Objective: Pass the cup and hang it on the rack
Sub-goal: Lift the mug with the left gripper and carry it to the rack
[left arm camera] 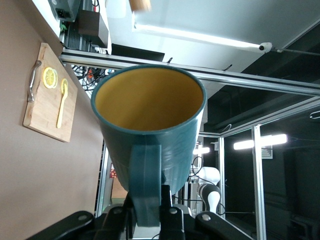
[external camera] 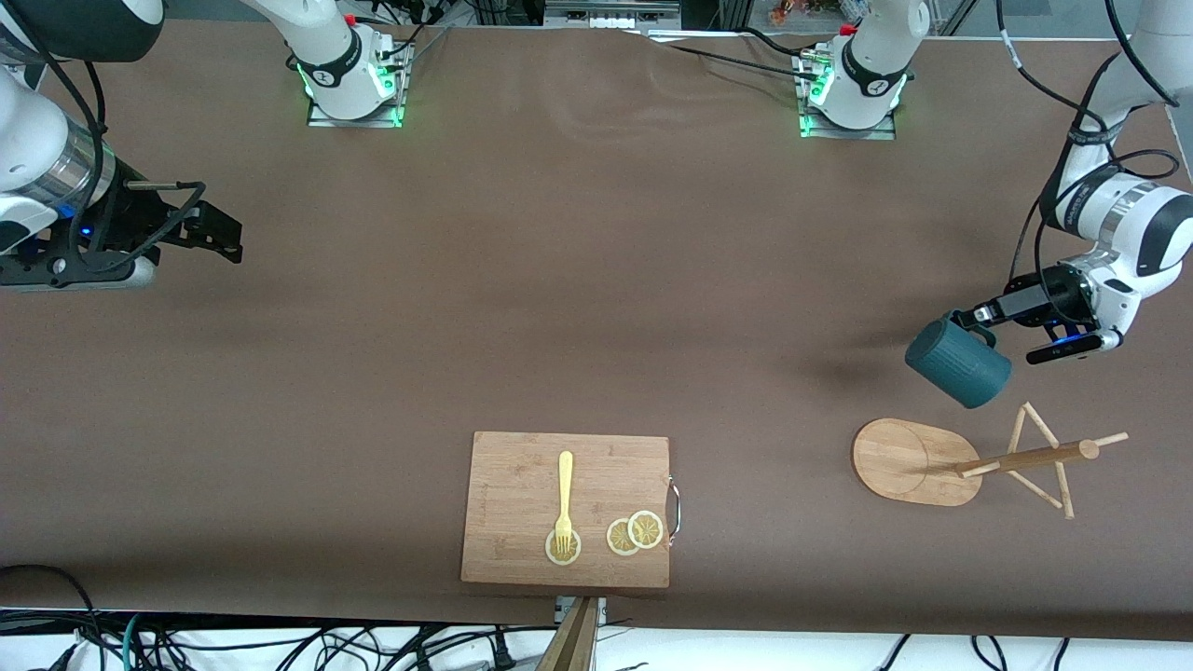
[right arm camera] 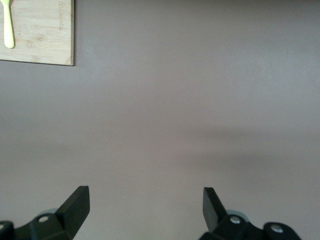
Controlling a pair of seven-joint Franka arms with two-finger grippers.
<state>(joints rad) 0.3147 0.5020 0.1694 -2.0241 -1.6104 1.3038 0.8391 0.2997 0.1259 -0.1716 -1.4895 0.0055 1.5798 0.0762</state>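
My left gripper (external camera: 969,317) is shut on the handle of the dark teal cup (external camera: 958,363) and holds it tilted in the air, over the table beside the rack. In the left wrist view the cup (left arm camera: 150,130) fills the middle, its yellow-ochre inside showing, with its handle clamped between my left gripper's (left arm camera: 150,210) fingers. The bamboo rack (external camera: 988,458) stands on its oval base at the left arm's end of the table, with thin pegs on its post. My right gripper (external camera: 219,233) is open and empty over bare table at the right arm's end; it also shows in the right wrist view (right arm camera: 145,200).
A rectangular bamboo cutting board (external camera: 522,466) with a metal handle lies near the table's front edge. It carries a yellow fork (external camera: 564,503) and lemon slices (external camera: 636,533). The board's corner shows in the right wrist view (right arm camera: 45,35).
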